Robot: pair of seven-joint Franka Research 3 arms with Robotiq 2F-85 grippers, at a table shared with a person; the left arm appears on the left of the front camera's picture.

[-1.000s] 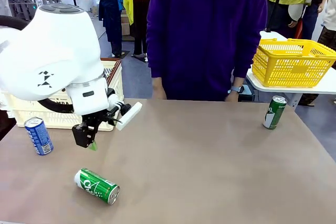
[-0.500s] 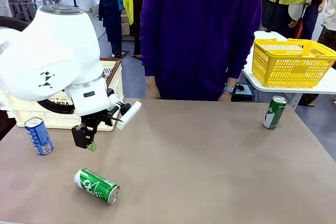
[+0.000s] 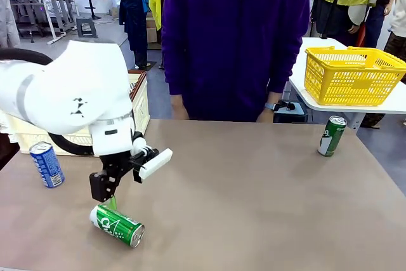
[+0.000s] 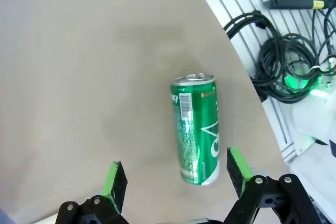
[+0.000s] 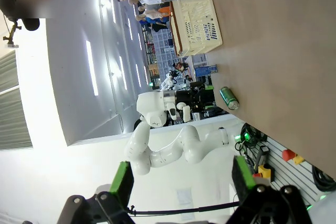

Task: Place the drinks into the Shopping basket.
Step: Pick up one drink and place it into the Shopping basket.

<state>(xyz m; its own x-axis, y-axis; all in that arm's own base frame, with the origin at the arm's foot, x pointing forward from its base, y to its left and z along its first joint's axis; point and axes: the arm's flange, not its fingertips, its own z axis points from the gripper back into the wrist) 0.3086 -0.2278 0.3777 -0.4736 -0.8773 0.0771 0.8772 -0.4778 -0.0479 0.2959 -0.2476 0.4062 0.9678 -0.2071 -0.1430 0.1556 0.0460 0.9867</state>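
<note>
**Left gripper and lying can.** The left gripper (image 3: 105, 196) hangs over the table (image 3: 254, 201) with its jaws spread wide and nothing between them gripped. A green drink can (image 3: 117, 224) lies on its side directly beneath the gripper, very close under the fingertips. In the left wrist view, the left gripper (image 4: 176, 174) straddles the can's nearer end. The green drink can (image 4: 195, 127) sits closer to one green pad (image 4: 237, 165) than to the other, and neither pad presses on it.

**Other drinks and basket.** A blue drink can (image 3: 47, 164) stands upright to the robot's left of this gripper. The cream Shopping basket (image 3: 139, 96) lies beyond the gripper, behind the left arm. A second green can (image 3: 332, 136) stands well apart, toward the robot's right, below a yellow mesh basket (image 3: 352, 75).

**Right gripper.** The right gripper (image 5: 182, 179) is likewise fully spread and empty. Far ahead of it are the Shopping basket (image 5: 197, 22) and the lying can (image 5: 229, 98).
</note>
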